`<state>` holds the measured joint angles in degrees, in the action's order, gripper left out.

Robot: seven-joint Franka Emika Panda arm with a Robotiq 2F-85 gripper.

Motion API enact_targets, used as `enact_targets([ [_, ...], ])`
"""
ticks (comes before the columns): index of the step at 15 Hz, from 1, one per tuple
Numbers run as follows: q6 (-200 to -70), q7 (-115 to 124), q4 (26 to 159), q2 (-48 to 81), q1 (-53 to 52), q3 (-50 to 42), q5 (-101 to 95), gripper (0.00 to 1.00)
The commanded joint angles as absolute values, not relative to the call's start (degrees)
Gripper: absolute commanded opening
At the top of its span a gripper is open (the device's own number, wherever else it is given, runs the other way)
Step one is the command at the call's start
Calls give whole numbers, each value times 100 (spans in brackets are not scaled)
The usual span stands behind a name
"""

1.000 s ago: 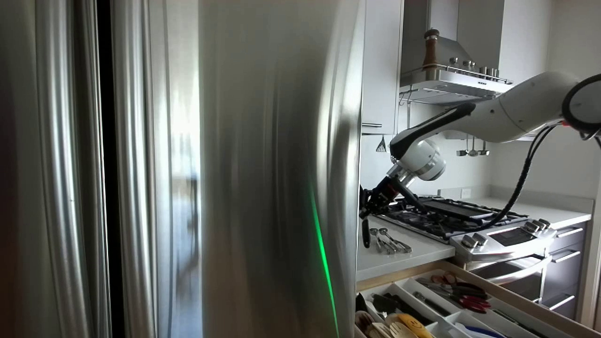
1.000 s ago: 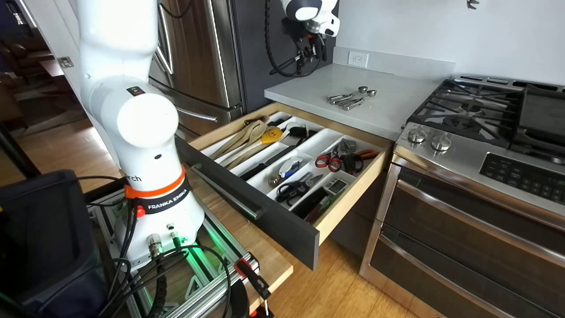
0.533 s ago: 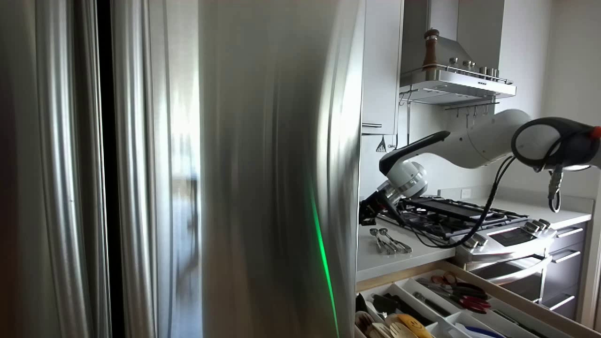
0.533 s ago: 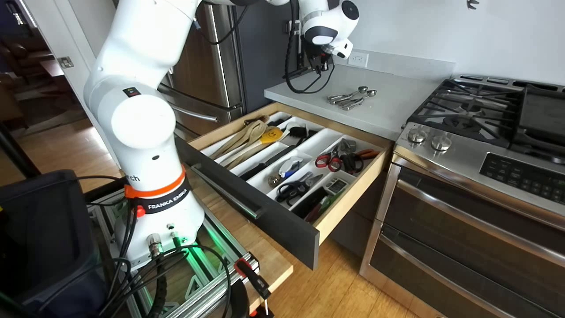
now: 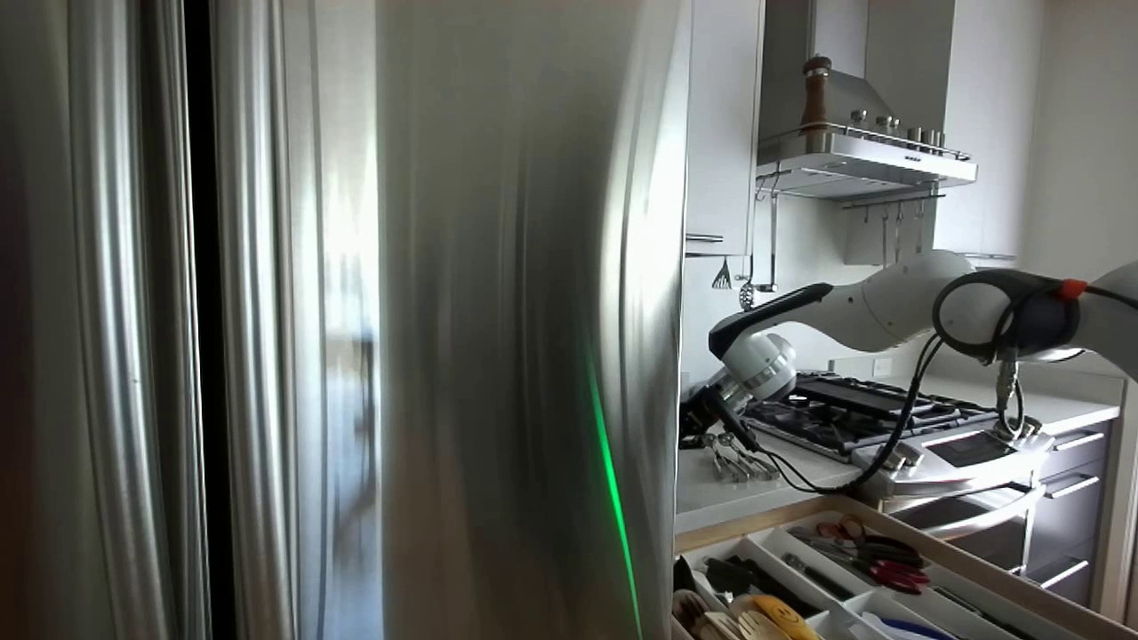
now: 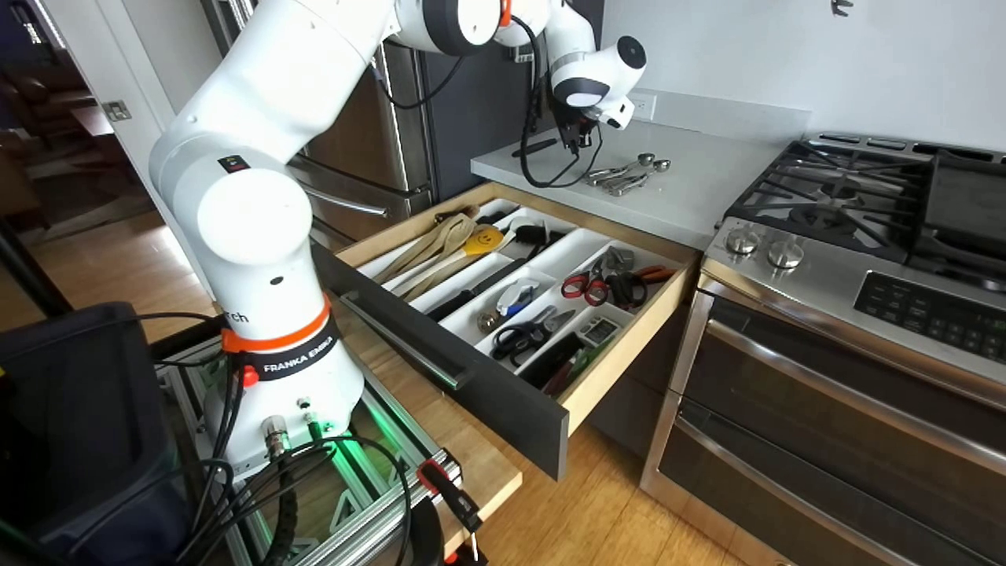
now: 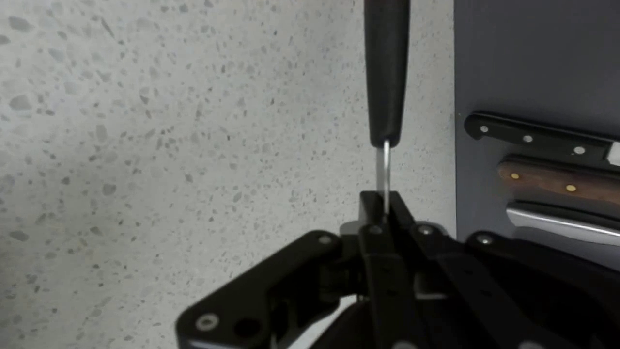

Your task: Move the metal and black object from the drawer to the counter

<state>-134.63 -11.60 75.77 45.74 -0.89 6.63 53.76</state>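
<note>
The metal and black object has a black handle point(image 7: 386, 72) and a thin metal shaft. In the wrist view my gripper point(image 7: 386, 206) is shut on the shaft, and the handle points away from the fingertips. The handle also shows dark over the counter's left part in an exterior view point(image 6: 534, 148). The pale speckled counter point(image 7: 145, 194) lies under it; I cannot tell whether they touch. My gripper shows low over the counter in an exterior view point(image 6: 578, 145) and is partly hidden by the fridge in an exterior view point(image 5: 698, 425). The drawer point(image 6: 631, 346) stands open below the counter.
Metal scoops point(image 6: 629, 174) lie on the counter close to my gripper. Knives point(image 7: 533, 135) hang on a dark panel point(image 7: 533, 58) beside the counter. The stove point(image 6: 825, 196) is on the far side of the scoops. The drawer holds wooden spoons point(image 6: 444, 236) and scissors point(image 6: 523, 338).
My arm has reached forward and lowered, bringing the gripper and the held object down close to the counter. The drawer and scoops have not moved.
</note>
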Motion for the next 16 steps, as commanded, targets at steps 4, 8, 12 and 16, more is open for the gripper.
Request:
enact_targets([
  [4,-13572,-845,7165,4894,-123,637,4862,40],
  [8,-13548,-616,7133,4961,-107,635,4406,20],
  [12,-13583,-485,7168,4936,-92,682,4080,31],
  [16,-13830,-462,7317,4721,-156,684,3768,43],
])
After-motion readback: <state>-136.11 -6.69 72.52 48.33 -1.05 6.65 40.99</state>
